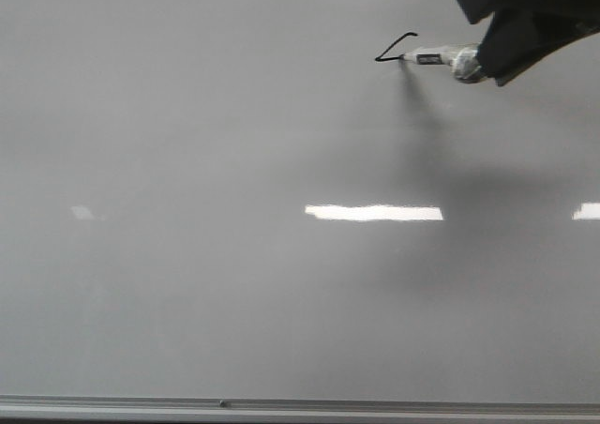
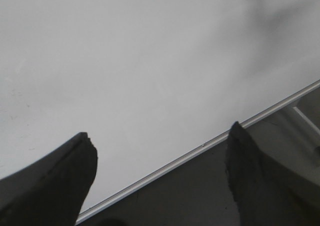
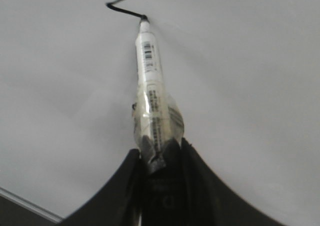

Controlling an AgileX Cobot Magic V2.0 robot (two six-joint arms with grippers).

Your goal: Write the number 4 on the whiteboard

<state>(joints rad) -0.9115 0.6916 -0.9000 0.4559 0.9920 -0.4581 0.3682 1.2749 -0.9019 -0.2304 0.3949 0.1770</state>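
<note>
The whiteboard [image 1: 234, 283] fills the front view, glossy pale grey, with a grey frame strip along its near edge. My right gripper [image 1: 487, 60], at the far right, is shut on a white marker [image 1: 433, 59] wrapped in clear tape. The marker's tip touches the board at the end of a short black angular line [image 1: 394, 49], two strokes of the number 4. In the right wrist view the marker [image 3: 150, 81] sticks out from the gripper [image 3: 159, 151], its tip on the line [image 3: 125, 1]. My left gripper [image 2: 160, 146] is open and empty over the board's frame edge [image 2: 200, 148].
Bright white light reflections [image 1: 373, 213] lie on the board at mid height. The frame strip [image 1: 300, 407] runs along the near edge. A dark floor area [image 2: 200, 196] lies beyond the board's edge in the left wrist view.
</note>
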